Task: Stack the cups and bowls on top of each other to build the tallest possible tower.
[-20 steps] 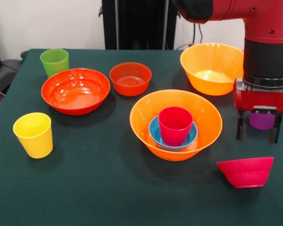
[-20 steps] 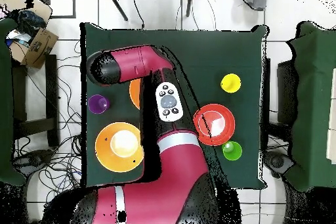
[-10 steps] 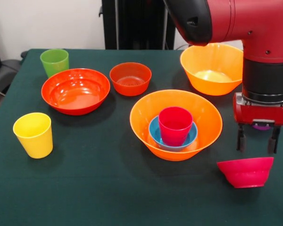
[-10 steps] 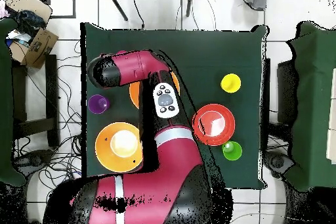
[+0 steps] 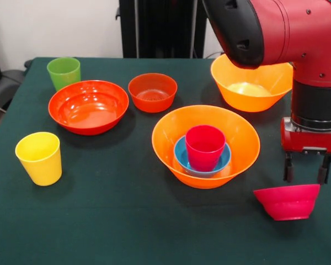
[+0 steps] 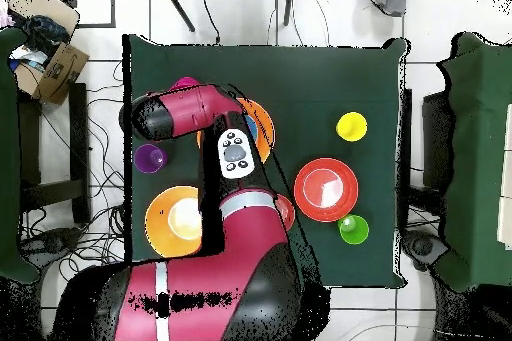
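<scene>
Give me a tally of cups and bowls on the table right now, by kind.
Cups: 4 - green, yellow, crimson-pink, purple.
Large orange bowls: 2.
Wide shallow red-orange bowl: 1.
Small bowls: 3 - red-orange, blue, magenta.
Total: 10.

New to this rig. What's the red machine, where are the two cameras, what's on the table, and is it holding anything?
It's a Sawyer arm. The front view looks across the table at it; the overhead view looks straight down. Its end effector hangs open and empty just above the magenta bowl. On the green table: an orange bowl holding a blue bowl and pink cup, a second orange bowl, a red bowl, a small red bowl, a green cup, a yellow cup and a purple cup.
</scene>
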You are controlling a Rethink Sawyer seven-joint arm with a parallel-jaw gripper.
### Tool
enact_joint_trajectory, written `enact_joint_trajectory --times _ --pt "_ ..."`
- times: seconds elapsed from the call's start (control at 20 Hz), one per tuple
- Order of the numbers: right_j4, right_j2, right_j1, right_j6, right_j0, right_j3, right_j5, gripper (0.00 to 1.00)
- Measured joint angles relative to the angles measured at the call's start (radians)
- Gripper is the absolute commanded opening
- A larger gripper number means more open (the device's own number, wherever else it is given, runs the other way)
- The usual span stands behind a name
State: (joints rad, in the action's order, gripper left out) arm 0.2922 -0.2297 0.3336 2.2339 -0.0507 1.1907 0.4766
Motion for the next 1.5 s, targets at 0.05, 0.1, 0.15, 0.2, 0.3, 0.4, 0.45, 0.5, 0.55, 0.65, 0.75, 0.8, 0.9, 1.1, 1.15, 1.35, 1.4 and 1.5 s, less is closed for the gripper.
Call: enact_joint_trajectory --times 0.05,0.1,0.15,0.2,0.3,0.4,0.45,0.5,0.55,0.65,0.75,0.8,0.9,1.1,1.15,1.35,1.4,1.5 --pt "0.0 0.002 -0.011 0.0 0.006 0.0 -0.016 1.0" --pt "0.0 0.002 -0.014 0.0 0.008 0.0 -0.02 1.0" --pt "-0.002 0.002 -0.019 0.0 0.01 0.0 -0.025 1.0" --pt "-0.004 0.002 -0.024 0.0 0.011 0.0 -0.029 1.0" --pt "-0.008 0.002 -0.034 0.0 0.013 0.0 -0.036 1.0" --pt "-0.012 0.003 -0.045 0.0 0.012 -0.002 -0.038 1.0" --pt "-0.013 0.003 -0.047 0.0 0.012 -0.002 -0.038 1.0" --pt "-0.013 0.003 -0.053 0.0 0.013 -0.005 -0.038 1.0" --pt "-0.013 0.003 -0.055 0.0 0.013 -0.006 -0.038 1.0" --pt "-0.013 0.005 -0.064 0.0 0.014 -0.015 -0.039 1.0" --pt "-0.013 0.006 -0.067 0.0 0.014 -0.019 -0.041 1.0" --pt "-0.013 0.006 -0.07 0.0 0.015 -0.024 -0.045 1.0" --pt "-0.013 0.007 -0.07 0.0 0.015 -0.026 -0.049 1.0" --pt "-0.013 0.007 -0.07 0.0 0.015 -0.031 -0.089 1.0" --pt "-0.013 0.006 -0.07 0.0 0.015 -0.033 -0.101 1.0" --pt "-0.018 0.006 -0.072 0.0 0.015 -0.046 -0.143 1.0" --pt "-0.02 0.006 -0.072 0.0 0.015 -0.049 -0.15 1.0" --pt "-0.024 0.006 -0.073 0.0 0.015 -0.057 -0.169 1.0"
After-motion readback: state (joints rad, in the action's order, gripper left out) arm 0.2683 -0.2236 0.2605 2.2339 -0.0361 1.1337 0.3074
